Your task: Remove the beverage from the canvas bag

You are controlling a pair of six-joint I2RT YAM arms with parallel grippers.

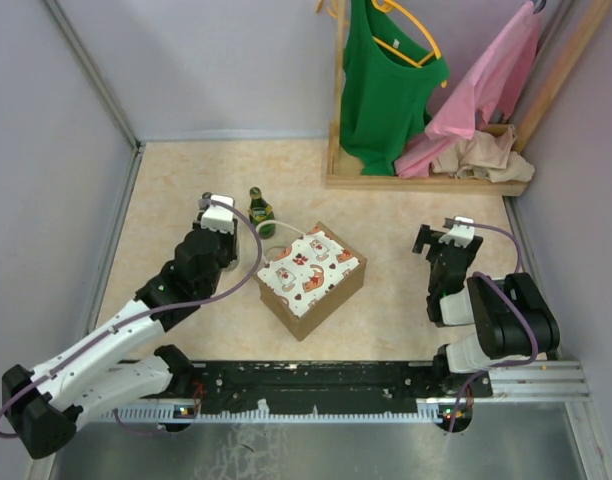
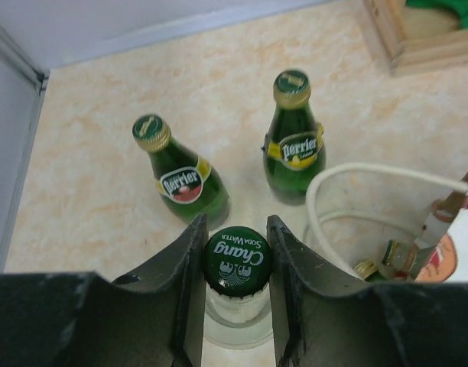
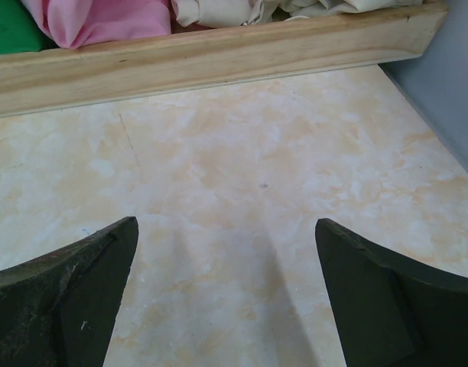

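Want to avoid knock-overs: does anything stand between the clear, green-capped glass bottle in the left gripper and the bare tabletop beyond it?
Yes: two upright green glass Perrier bottles, ahead-left and ahead-right, with bare table between them. The tan canvas bag sits right of the held bottle.

— Where's the canvas bag (image 1: pixel 311 282)?
— In the middle of the table (image 1: pixel 186 180) (further bottles (image 2: pixel 383 260) inside it). Just left, the near bottle (image 2: pixel 235 264) stands within the left gripper (image 2: pixel 235 229), two bottles (image 2: pixel 180 180) behind it.

The pale tabletop (image 1: pixel 176 190) is carrying a canvas bag (image 1: pixel 311 280) in its middle. Two green bottles (image 2: pixel 184 183) and a green-capped clear bottle (image 2: pixel 235 264) are standing at eleven o'clock from it. A wooden frame (image 1: pixel 426 182) is sitting at one o'clock.
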